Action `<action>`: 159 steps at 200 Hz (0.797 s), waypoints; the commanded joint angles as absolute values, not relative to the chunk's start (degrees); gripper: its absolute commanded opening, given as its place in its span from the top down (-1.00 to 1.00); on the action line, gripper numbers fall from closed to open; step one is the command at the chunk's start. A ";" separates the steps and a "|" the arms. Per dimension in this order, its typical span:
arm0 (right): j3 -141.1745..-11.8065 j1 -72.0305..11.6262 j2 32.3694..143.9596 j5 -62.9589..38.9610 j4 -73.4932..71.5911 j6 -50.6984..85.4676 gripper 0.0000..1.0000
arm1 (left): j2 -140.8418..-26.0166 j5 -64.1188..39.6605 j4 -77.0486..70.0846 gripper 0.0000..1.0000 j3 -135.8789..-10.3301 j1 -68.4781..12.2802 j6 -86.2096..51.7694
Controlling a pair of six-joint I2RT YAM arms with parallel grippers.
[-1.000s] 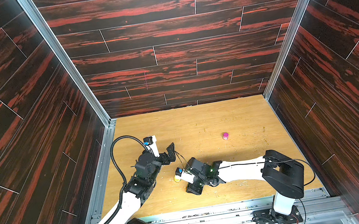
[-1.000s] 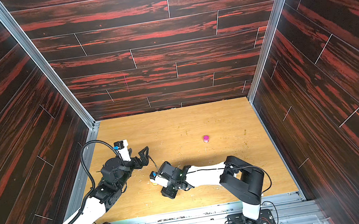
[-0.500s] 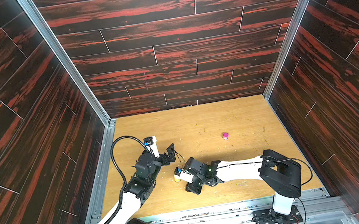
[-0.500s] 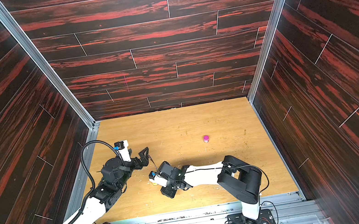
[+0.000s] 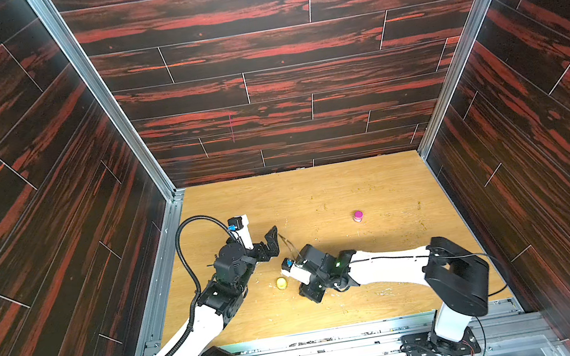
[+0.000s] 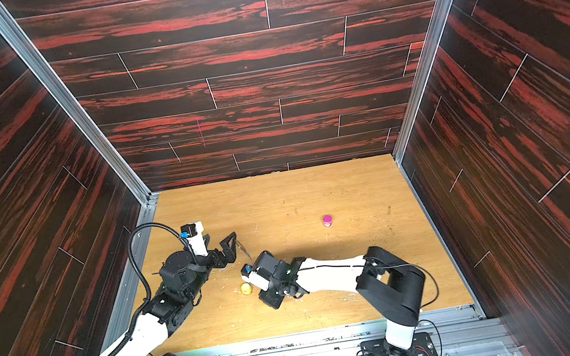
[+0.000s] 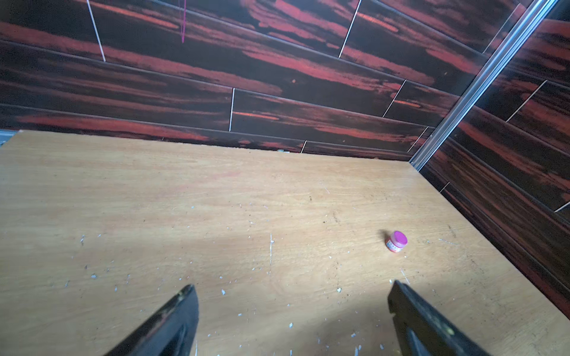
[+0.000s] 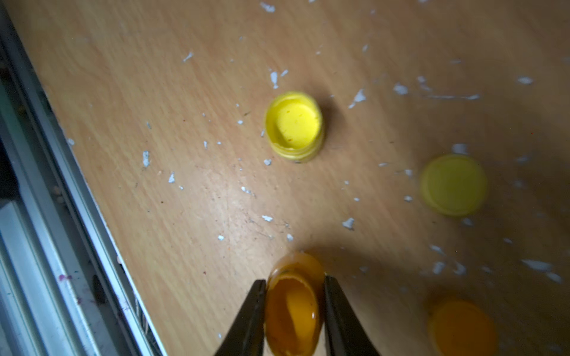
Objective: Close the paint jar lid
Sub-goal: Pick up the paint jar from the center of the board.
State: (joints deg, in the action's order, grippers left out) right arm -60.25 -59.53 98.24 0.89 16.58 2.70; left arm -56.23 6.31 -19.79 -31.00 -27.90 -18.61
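Black fingers point(image 8: 246, 317) of the right gripper point(image 8: 293, 281) clench the open orange paint jar point(image 8: 291, 314) toward the bench's point(image 8: 185, 92) front edge; an orange lid point(image 8: 461, 326) lies apart, near it. Farther off, the left gripper point(image 7: 292, 285) hangs released, jaws spread wide.

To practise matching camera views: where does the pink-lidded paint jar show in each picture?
In a top view: pink-lidded jar stands alone, beyond the right arm.
In a top view: jar in the same spot, alone.
Left wrist: jar upright, ahead of the open left gripper.
Right wrist: not in it.
Shared landmark: metal corner post nearest the jar, absent only from the right wrist.
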 commanded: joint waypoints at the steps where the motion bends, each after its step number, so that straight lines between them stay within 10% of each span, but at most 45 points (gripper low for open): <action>1: -62.62 -56.43 94.38 1.50 19.92 4.23 0.49 | -56.80 4.52 -24.62 -1.00 -31.85 -27.47 -18.01; 159: -99.61 -33.97 97.22 -13.45 52.50 4.04 0.49 | -79.61 -26.29 -61.03 -0.89 -34.45 -27.46 -5.95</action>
State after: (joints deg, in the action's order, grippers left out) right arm -95.94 -34.28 94.28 -8.23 44.80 3.44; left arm -77.58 -21.56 -53.74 -33.45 -27.38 -10.61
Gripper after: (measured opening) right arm 0.285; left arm 0.950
